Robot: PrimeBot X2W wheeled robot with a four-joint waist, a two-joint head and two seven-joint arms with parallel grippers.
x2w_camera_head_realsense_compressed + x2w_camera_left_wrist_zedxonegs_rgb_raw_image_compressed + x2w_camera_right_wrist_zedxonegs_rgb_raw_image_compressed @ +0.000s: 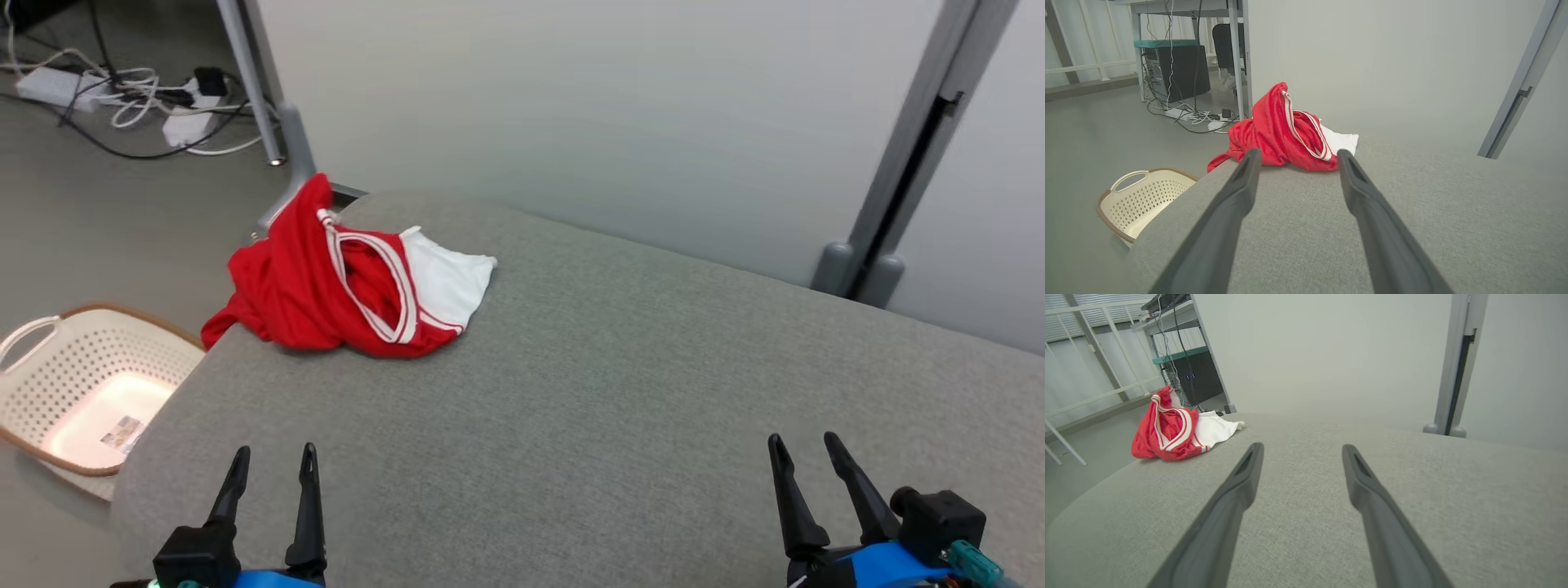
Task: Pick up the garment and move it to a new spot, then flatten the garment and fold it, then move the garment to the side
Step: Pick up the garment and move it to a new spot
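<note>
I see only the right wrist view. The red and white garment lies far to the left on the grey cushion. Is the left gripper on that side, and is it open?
Observer: Yes. In the head view the left gripper is open and holds nothing. It is above the near left part of the grey cushion, on the same side as the garment but apart from it.
Operator: Thank you. Is there something on the floor beside that left edge?
Observer: Yes. A pale basket with many small holes and a brown rim stands on the floor to the left of the cushion. It does not touch the garment.
</note>
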